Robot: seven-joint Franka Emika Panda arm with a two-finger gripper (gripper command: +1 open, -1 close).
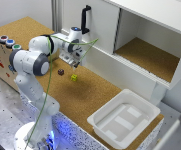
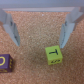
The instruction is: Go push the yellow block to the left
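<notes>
Cork-brown board (image 1: 97, 95) covers the bench top, and on it sits the yellow block (image 1: 74, 77), a tiny bright cube lying flat just beside the dark maroon block (image 1: 61, 72), which is on the side toward the wooden box. In the wrist view the yellow block (image 2: 53, 55) shows a dark mark on its upper face that looks like a letter T; more marks run along its near side face, too blurred to read. Being a cube, it has no long axis, and its edges sit slightly skewed to the line between the two fingers. The maroon block (image 2: 5, 62) carries a pale yellowish character that cannot be made out.

Above the yellow block hangs the gripper (image 1: 75, 61), pointing down at the cork. Its two fingers (image 2: 9, 27) stand well apart with nothing between them, and the yellow block lies near the finger farther from the maroon block, clear of both tips.

A white plastic tray (image 1: 106, 131) rests on the cork well away from the yellow block, toward the exterior view's right; only its own moulded ridges show inside. Behind the yellow block a white cabinet (image 1: 155, 22) has an open compartment with a cork floor, and a black handle (image 1: 85, 17) stands on its closed part. Three coloured buttons (image 1: 9, 42) sit on a wooden box beyond the maroon block.
</notes>
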